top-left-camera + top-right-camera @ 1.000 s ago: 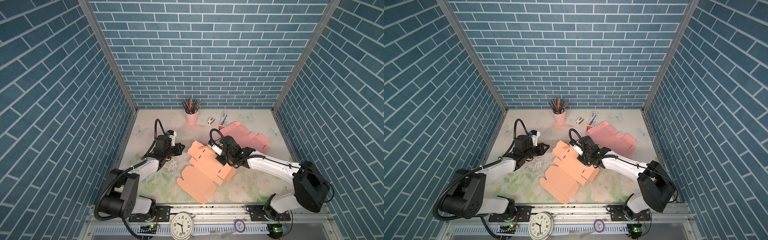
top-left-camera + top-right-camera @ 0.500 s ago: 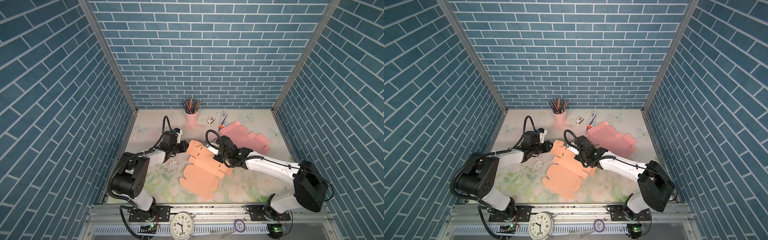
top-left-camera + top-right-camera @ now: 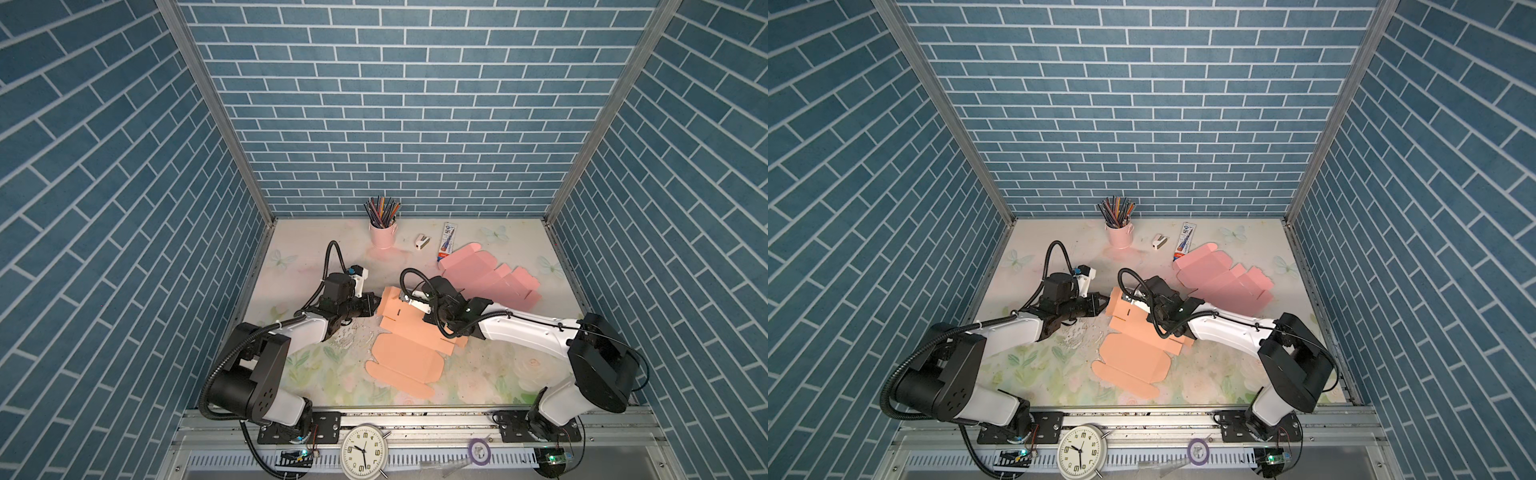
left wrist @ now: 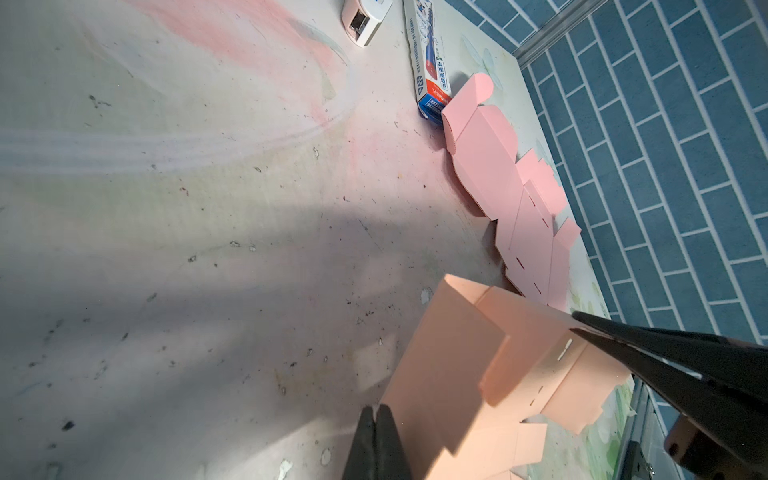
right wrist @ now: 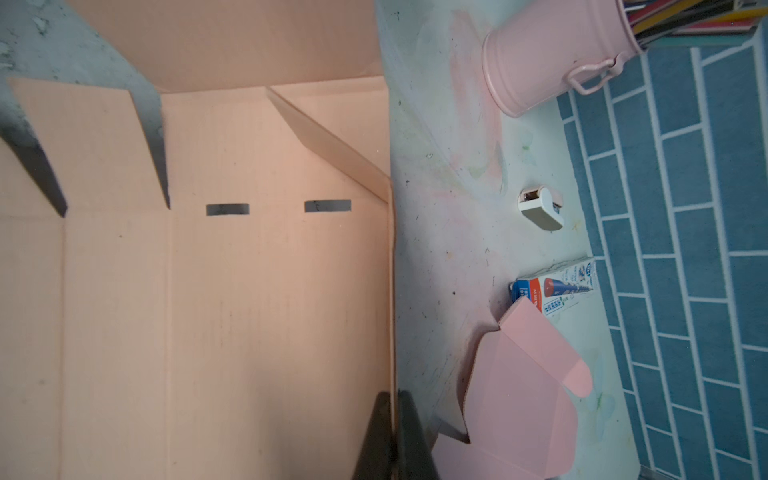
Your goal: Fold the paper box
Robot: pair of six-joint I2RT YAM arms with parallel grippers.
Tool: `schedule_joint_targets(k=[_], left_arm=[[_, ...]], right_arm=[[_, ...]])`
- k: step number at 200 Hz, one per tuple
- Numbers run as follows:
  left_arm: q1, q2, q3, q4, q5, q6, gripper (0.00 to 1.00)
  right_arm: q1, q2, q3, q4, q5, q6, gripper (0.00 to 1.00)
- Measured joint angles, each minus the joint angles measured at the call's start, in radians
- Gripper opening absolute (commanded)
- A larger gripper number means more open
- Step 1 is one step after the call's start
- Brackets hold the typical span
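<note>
Blue brick walls (image 3: 374, 104) on three sides, floral table (image 3: 498, 374) below, and I'm watching both arms meet mid-table. The big change over the last second is that the left gripper (image 3: 372, 305) has swung in from further back on the table's left side. It now points at the left edge of the peach paper box (image 3: 407, 357). Its fingers (image 4: 365, 444) are pressed together with nothing between them. In the left wrist view they sit right at the box's raised side panel, and I can't tell whether they touch it. The right gripper (image 5: 392, 399) hasn't let go. It stays pinched on the upright flap at the box's far end, with the thin card edge running between its two fingers. The box has turned a little, its near end swinging right, centre of the table, with its near panels flat and its far end lifted. Two slots show in the right wrist view.

Surface now. A scuffed patch (image 3: 353, 332) of flaked print lies just left of the box, beneath the left arm. Behind the right arm a pink blank (image 3: 490, 278) lies flat, its far corner touching a blue-and-white carton (image 3: 448, 243). A small white gadget (image 3: 422, 241) sits beside the carton. Next along is a pink cup (image 3: 382, 235) of pencils (image 3: 382, 208) near the back wall. A clock (image 3: 364, 453) sits at the front rail.
</note>
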Motion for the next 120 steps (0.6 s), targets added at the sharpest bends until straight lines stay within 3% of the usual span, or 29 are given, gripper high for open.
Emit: schedule_joint_targets(k=[120], left_arm=[[-0.01, -0.109, -0.169, 0.109, -0.009, -0.016, 0.0]], right_arm=[[0.099, 0.002, -0.097, 0.165, 0.168, -0.158, 0.0]])
